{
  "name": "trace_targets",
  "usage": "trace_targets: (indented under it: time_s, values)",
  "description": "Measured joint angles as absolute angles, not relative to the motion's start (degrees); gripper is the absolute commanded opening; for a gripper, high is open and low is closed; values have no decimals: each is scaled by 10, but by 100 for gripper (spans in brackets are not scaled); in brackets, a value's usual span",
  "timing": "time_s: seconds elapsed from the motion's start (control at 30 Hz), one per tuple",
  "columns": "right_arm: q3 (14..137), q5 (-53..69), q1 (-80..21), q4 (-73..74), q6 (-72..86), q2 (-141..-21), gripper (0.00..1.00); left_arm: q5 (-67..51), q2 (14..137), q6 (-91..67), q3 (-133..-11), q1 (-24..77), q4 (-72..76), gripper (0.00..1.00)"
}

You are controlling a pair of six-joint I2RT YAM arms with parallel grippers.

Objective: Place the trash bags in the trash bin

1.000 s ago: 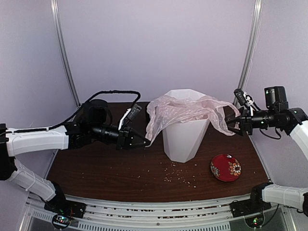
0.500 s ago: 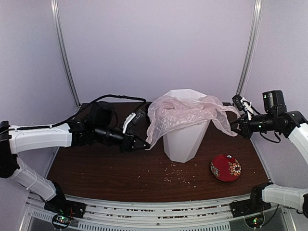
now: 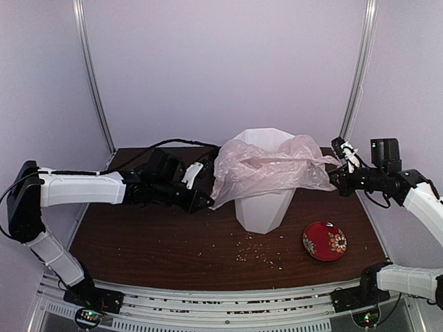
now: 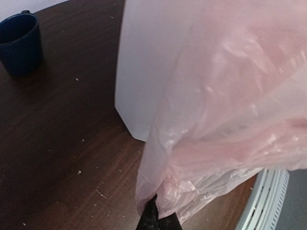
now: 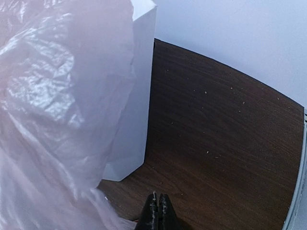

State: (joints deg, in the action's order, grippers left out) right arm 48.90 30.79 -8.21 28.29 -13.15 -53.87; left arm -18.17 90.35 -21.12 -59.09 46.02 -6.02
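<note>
EDITOR: What did the bag look like?

PHOTOGRAPHER: The trash bag [image 3: 266,169], thin, crinkled and translucent pale pink, lay draped over the open top of the white trash bin [image 3: 263,207]. It hung down the bin's left side and spread wider than the rim on both sides. The bin, faceted and narrowing toward its base, stood upright near the middle of the dark wooden desk [image 3: 152,242].

EDITOR: Who held it?

PHOTOGRAPHER: The left fingers [image 4: 152,216] were clamped on the bag's lower left corner, low beside the bin. The right fingers [image 5: 159,211] were pressed together at the bag's right edge. Plastic was caught between them.

EDITOR: The count?

PHOTOGRAPHER: One bag, one bin, two arms. One red plate [image 3: 324,241] with a flower pattern lay on the desk to the bin's front right, apart from it. One dark blue cup [image 4: 18,42] showed only from the left wrist. Pale crumbs [image 3: 242,259] were scattered in front of the bin.
</note>
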Motion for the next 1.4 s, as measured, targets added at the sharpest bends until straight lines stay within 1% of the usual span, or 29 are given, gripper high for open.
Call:
trace_targets:
  time_s: [0.13, 0.23, 0.4, 0.5, 0.57, 0.63, 0.67, 0.7, 0.77, 0.8, 0.83, 0.9, 1.03, 1.1, 1.13, 1.23, 1.3, 1.4]
  values:
    - [485, 308, -82, 231, -125, -574, 1, -126, 908, -223, -593, 456, -15, 0]
    - [481, 305, -82, 204, -120, -600, 3, -91, 910, -236, -592, 456, 32, 0]
    - [481, 287, -82, 196, -122, -641, 4, -58, 935, -253, -593, 456, 71, 0]
    - [479, 271, -82, 196, -122, -645, 5, -49, 956, -262, -593, 454, 72, 0]
    - [478, 263, -82, 197, -123, -643, 7, -47, 963, -268, -593, 451, 72, 0]
    - [478, 260, -82, 201, -127, -640, 15, -47, 962, -271, -593, 450, 72, 0]
    - [478, 261, -82, 204, -130, -637, 23, -48, 959, -272, -593, 450, 72, 9]
    - [478, 263, -82, 212, -136, -629, 32, -50, 953, -272, -593, 449, 70, 20]
    - [478, 269, -82, 229, -153, -604, 55, -53, 932, -270, -588, 449, 69, 38]
    - [478, 270, -82, 238, -156, -589, 60, -54, 912, -271, -581, 449, 68, 43]
    - [482, 272, -82, 256, -172, -568, 63, -55, 888, -269, -574, 449, 64, 46]
    - [502, 277, -82, 296, -198, -537, 67, -57, 835, -264, -563, 451, 48, 52]
    - [561, 285, -82, 386, -256, -505, 68, -51, 747, -241, -555, 457, 1, 56]
    - [575, 287, -82, 433, -290, -489, 69, -42, 710, -222, -552, 463, -38, 61]
    - [579, 287, -82, 453, -305, -482, 71, -36, 694, -212, -548, 467, -55, 62]
    - [589, 296, -82, 515, -345, -463, 72, -12, 641, -174, -532, 488, -92, 63]
    - [604, 309, -82, 540, -366, -461, 72, 0, 622, -148, -530, 520, -100, 63]
    - [632, 335, -82, 561, -389, -475, 69, 32, 631, -104, -544, 563, -99, 61]
